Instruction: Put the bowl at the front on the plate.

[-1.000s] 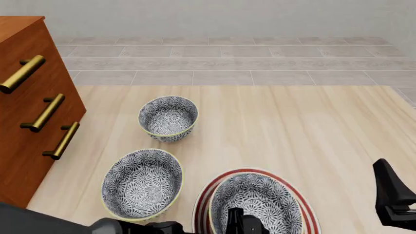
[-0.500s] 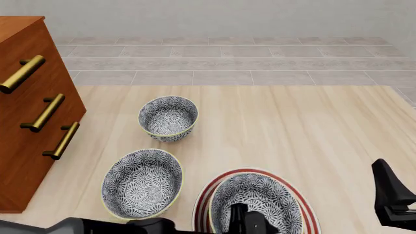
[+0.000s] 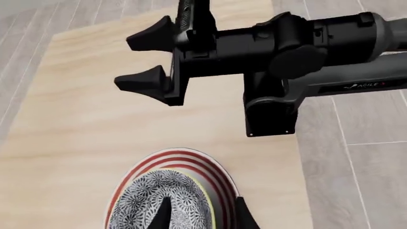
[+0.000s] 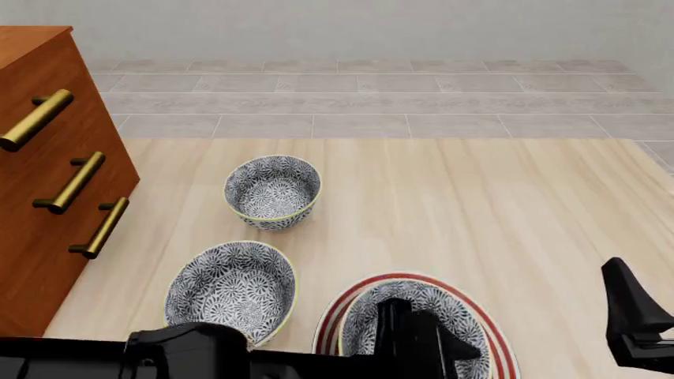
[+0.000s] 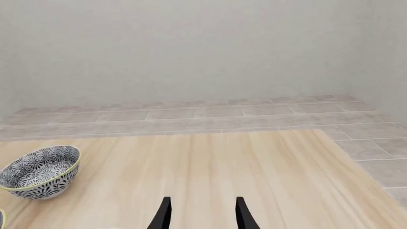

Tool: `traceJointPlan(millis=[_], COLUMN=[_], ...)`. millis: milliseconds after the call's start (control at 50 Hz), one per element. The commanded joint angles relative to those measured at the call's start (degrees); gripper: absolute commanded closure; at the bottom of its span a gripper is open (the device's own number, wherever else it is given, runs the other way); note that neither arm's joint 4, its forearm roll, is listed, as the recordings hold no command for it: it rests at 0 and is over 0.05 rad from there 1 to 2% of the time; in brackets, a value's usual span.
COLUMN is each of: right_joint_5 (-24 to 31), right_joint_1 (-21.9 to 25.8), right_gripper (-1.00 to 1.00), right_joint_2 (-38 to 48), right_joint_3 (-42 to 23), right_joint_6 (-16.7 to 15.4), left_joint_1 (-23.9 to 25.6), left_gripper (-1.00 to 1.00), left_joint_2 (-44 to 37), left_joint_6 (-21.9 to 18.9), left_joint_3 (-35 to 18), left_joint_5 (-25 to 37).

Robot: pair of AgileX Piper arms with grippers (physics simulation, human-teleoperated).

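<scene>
The patterned bowl (image 4: 432,316) (image 3: 159,198) sits inside the red-ringed plate (image 4: 335,312) (image 3: 184,156) at the front of the table. My left gripper (image 4: 416,341) (image 3: 202,215) hangs over the bowl's near side, open. One finger is above the bowl's inside and the other outside its wall, over the plate's rim, with a wide gap between them. My right gripper (image 4: 630,312) (image 5: 202,213) (image 3: 143,59) stays at the front right, open and empty, away from the plate.
Two look-alike bowls stand on the table: one left of the plate (image 4: 230,296), one farther back (image 4: 271,189) (image 5: 39,171). A wooden dresser (image 4: 53,181) with brass handles borders the left edge. Tiled floor lies beyond the table.
My left arm has risen toward the camera and shifted slightly right over the bowl. The bowl stays on the plate. The right arm has not moved.
</scene>
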State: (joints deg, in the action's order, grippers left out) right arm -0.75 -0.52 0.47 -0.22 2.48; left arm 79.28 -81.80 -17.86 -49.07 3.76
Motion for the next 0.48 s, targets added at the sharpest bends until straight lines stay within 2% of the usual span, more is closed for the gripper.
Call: traceJointPlan(millis=[20,200,480], right_joint_5=[0.1,0.0,0.2], right_joint_1=[0.0,-0.1,-0.2], right_gripper=[-1.0,-1.0,-1.0], right_joint_2=[0.0,-0.1,-0.2], right_joint_3=[-0.1,0.1,-0.1], right_joint_6=[0.0,-0.1,-0.1], left_joint_1=[-1.5,-4.1,-7.3], left_gripper=[-1.0,-1.0,-1.0], left_joint_2=[6.5,12.6,16.9], left_joint_6=[-1.7,-2.9,-4.3], left_joint_3=[-4.0,-10.6,-16.1], left_joint_5=[4.9,10.5,14.8])
